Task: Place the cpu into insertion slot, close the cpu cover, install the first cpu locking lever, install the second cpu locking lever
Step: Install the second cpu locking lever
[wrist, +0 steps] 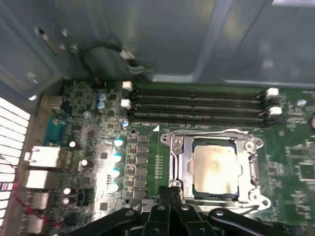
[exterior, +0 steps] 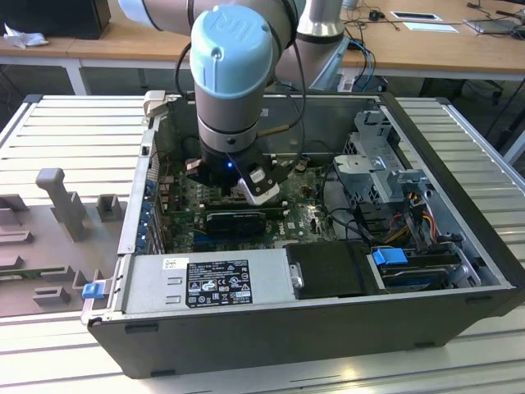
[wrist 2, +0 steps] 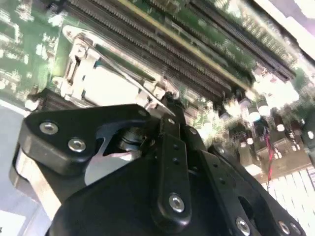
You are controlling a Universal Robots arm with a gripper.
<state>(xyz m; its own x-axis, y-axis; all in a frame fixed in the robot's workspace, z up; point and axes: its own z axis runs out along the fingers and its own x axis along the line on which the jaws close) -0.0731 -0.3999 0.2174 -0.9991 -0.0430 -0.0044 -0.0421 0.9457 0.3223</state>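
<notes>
First wrist view shows the cpu [wrist: 215,167] already lying in the insertion slot [wrist: 179,169], with the cpu cover [wrist: 212,136] closed flat around it, so that the pale metal top shows through the square cut-out. The gripper [wrist: 171,192] stands just beside the socket's edge, and the cpu lies from it at about two o'clock in this picture. Its fingers look pressed together, with nothing visible between them. A thin locking lever [wrist: 209,132] runs along the far side of the cover, parallel to the memory slots [wrist: 197,105].

Second wrist view gives what the other one hides: the closed fingertips [wrist 2: 170,105] meet a thin wire lever [wrist 2: 130,81] that crosses slantwise over the cover [wrist 2: 81,64]. Whether they touch it or only stand near, I cannot tell.

Exterior view shows the arm reaching down into the open computer case [exterior: 459,164], over the green motherboard [exterior: 303,217].
</notes>
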